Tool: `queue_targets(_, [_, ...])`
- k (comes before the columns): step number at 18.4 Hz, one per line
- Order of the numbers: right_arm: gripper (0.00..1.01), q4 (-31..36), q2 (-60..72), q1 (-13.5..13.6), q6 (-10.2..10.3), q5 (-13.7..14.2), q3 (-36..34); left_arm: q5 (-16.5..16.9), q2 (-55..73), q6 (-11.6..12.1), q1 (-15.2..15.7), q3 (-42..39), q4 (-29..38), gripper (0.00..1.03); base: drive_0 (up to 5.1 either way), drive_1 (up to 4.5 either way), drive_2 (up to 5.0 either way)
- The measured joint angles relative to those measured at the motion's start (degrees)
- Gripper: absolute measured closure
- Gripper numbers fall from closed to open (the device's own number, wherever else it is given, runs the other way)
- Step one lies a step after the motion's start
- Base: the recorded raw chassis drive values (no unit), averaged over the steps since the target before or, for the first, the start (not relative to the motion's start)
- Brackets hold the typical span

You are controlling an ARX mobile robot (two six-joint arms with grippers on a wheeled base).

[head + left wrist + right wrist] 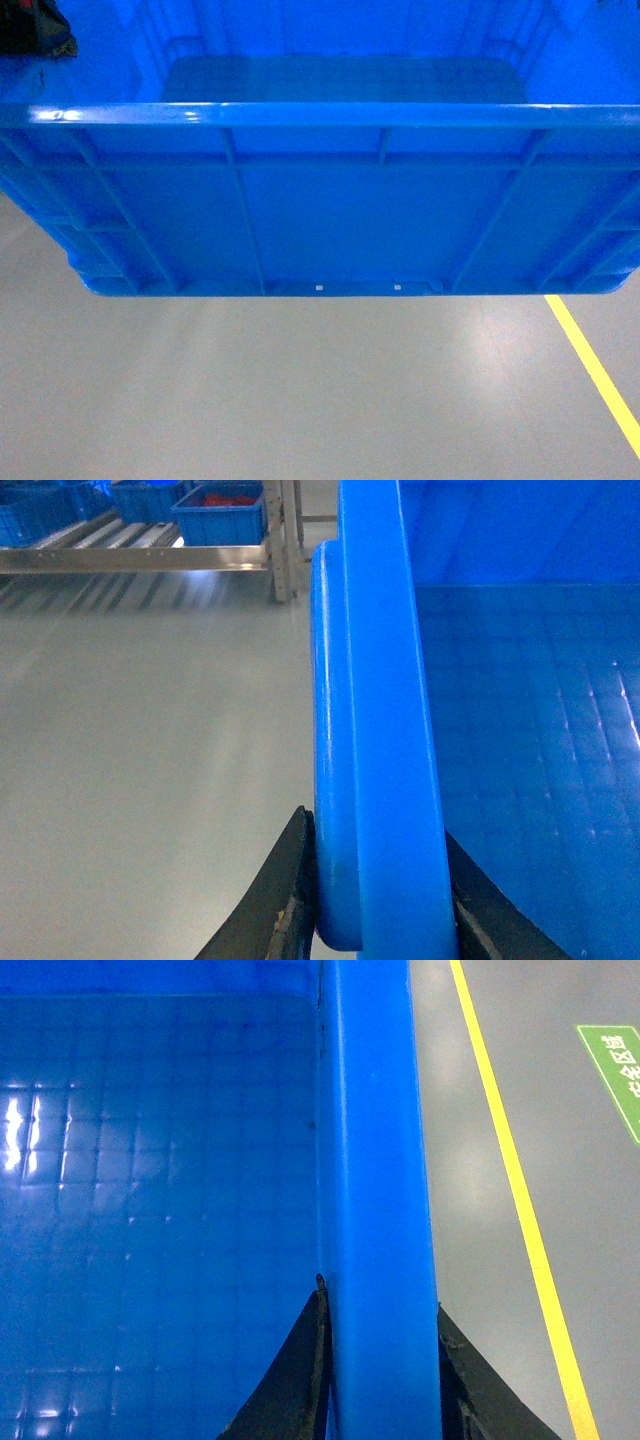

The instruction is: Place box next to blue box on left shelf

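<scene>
Blue plastic fills the head view: the box (330, 200) hangs clear above the grey floor (300, 390), near wall and thick rim toward the camera, nothing supporting it underneath. Left gripper (380, 900) is clamped across the box's left rim, one dark finger outside, one inside. Right gripper (380, 1370) is clamped likewise across the right rim. A yellow floor line (520, 1220) runs beside the right wall. Farther off, the left shelf (140, 558) stands well apart, small blue bins (220, 510) resting on its rollers.
</scene>
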Motion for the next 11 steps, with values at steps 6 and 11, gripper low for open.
queue_targets(6, [0.84,-0.15,0.00,0.00,0.07,-0.02,0.00,0.00,0.00,0.13,0.00,0.00,0.11,0.82,0.0,4.35,-4.3])
queue_targets(11, [0.84,-0.13,0.02,0.00,0.20,-0.04,0.00,0.00,0.00,0.15,0.00,0.00,0.11,0.82,0.0,4.31,-4.4])
